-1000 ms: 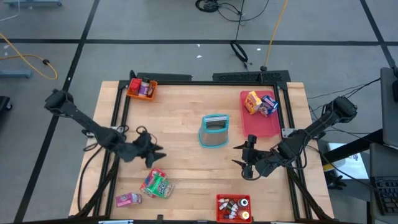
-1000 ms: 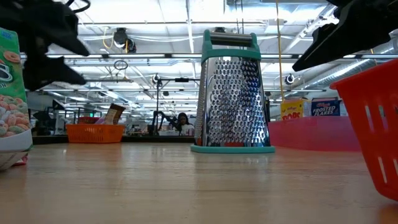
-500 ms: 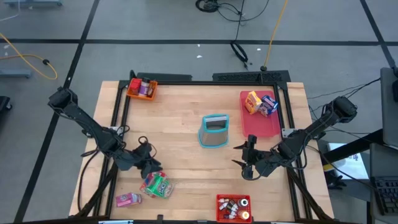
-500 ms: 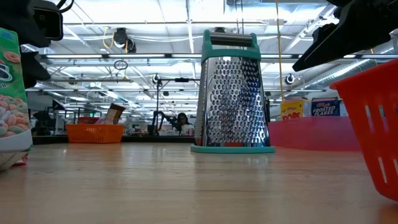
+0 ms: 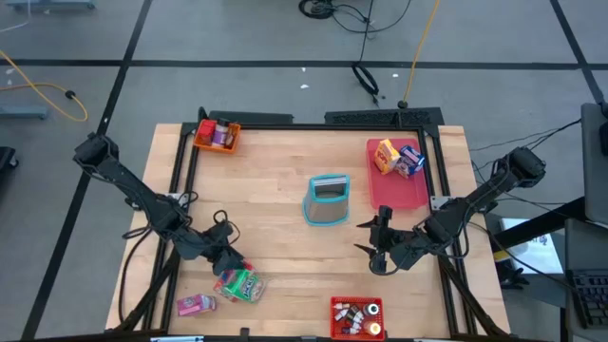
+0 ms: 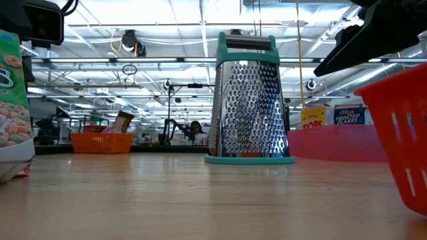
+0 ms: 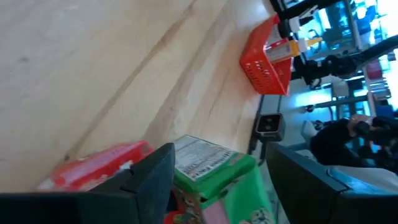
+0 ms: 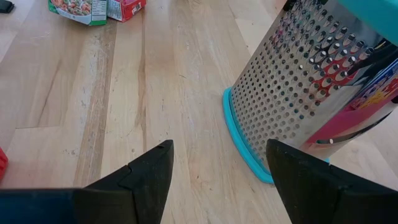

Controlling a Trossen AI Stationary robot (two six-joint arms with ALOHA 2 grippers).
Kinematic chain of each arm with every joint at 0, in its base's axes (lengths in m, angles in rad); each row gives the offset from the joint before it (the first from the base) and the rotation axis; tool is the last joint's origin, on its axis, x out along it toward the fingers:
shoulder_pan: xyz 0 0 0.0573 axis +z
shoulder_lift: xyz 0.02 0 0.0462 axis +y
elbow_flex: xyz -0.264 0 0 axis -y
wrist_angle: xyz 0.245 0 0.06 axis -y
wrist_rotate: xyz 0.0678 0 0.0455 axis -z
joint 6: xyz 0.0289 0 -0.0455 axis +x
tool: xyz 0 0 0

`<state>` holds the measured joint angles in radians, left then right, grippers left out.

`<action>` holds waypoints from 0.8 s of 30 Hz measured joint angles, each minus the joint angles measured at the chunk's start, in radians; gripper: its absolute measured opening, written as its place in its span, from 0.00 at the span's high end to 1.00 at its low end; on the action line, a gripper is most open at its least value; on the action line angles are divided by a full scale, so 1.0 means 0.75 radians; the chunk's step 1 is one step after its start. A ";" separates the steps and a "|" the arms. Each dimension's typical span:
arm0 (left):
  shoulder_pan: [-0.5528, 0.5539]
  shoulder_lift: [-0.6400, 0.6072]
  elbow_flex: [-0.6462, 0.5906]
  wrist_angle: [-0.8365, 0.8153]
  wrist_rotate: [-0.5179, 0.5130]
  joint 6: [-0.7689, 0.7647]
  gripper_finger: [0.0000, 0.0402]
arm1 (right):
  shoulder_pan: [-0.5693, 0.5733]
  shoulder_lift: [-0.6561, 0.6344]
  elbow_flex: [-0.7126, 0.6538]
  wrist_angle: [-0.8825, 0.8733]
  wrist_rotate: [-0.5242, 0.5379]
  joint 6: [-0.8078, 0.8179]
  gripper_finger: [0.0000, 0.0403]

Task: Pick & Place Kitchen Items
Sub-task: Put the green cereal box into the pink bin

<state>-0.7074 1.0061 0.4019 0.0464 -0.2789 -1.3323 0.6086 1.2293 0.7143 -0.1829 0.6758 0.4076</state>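
Observation:
A green snack packet [image 5: 241, 284] stands tilted on the table near the front left, with a red packet [image 7: 102, 165] beside it and a pink packet [image 5: 197, 304] nearer the corner. My left gripper [image 5: 234, 263] is open just above and behind the green packet; in the left wrist view its fingers stand on either side of the green packet [image 7: 214, 171]. My right gripper [image 5: 376, 244] is open and empty, hovering right of the steel grater [image 5: 328, 199]. The green packet also shows in the low view [image 6: 13, 100].
A pink tray [image 5: 407, 195] at the far right holds a yellow and a blue box. An orange bin [image 5: 217, 136] stands at the far left. A red bin [image 5: 356, 318] with small bottles stands at the front edge. Black rails frame the table.
My left gripper has gone toward the table's near edge, to just over the green and red packets. Its fingers stay open. My right arm has kept still.

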 joint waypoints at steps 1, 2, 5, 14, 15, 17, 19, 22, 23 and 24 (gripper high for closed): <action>0.000 0.000 0.000 0.011 0.003 -0.001 0.36 | 0.000 0.000 0.000 0.000 0.000 0.000 0.38; 0.000 0.000 0.000 0.022 0.015 -0.004 0.35 | 0.000 0.000 0.000 0.000 0.000 0.000 0.38; -0.007 0.000 0.000 0.041 0.035 -0.036 0.33 | 0.000 0.000 0.000 0.000 0.000 0.000 0.38; -0.021 0.000 0.000 0.004 0.034 -0.091 0.32 | 0.000 0.000 0.000 0.000 0.000 0.000 0.38; -0.021 0.003 0.000 -0.003 0.034 -0.104 0.32 | 0.000 0.000 0.000 0.000 0.000 0.002 0.38; -0.021 0.014 0.000 -0.003 0.039 -0.125 0.32 | 0.000 0.000 0.000 0.000 0.000 0.018 0.38; -0.021 0.026 0.000 0.012 0.064 -0.146 0.32 | 0.000 0.000 0.000 0.000 -0.001 0.030 0.38; -0.021 0.048 0.000 0.015 0.095 -0.195 0.32 | 0.000 0.000 0.000 0.000 -0.001 0.028 0.38; -0.021 0.055 0.000 0.016 0.102 -0.212 0.32 | 0.000 0.000 0.000 0.000 -0.001 0.028 0.38; -0.021 0.062 0.000 0.024 0.110 -0.232 0.32 | 0.000 0.000 0.000 0.000 -0.001 0.028 0.38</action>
<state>-0.7235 1.0524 0.4019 0.0643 -0.1963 -1.5061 0.6086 1.2293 0.7143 -0.1829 0.6754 0.4290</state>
